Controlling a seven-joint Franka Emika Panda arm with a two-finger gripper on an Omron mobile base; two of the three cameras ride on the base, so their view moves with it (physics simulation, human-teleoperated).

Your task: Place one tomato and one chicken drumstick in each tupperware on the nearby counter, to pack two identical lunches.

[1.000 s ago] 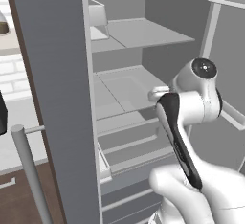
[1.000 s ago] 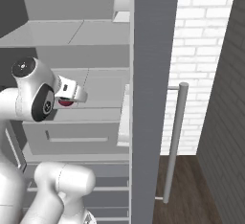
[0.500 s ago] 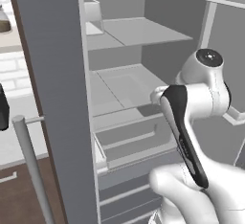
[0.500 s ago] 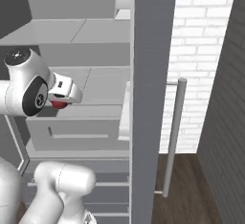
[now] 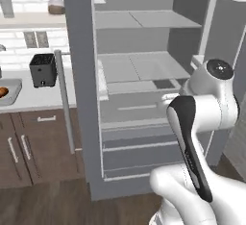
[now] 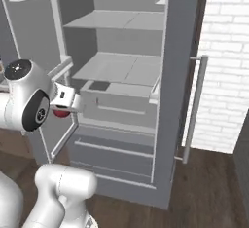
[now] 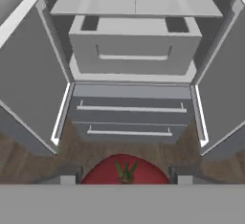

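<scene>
The tomato is seen in the hand view pinched between the two grey fingertips of the gripper; its lower half is cut off by the bottom of that view, and just the red top with its green stem is shown. In the right base view only a small red sliver of the tomato is made out beneath the white hand, most of it being hidden by the wrist and the arm's round joint. In the left base view the hand is covered by the arm's own upper link.

An open fridge with bare grey shelves and drawers is faced by the hand. Its doors are swung wide, with a long handle on the right one.

At the far left of the left base view the counter is shown with a black toaster on it. A grey tupperware is cut off by the frame edge, an orange-brown chicken drumstick lying in it, only partly visible
</scene>
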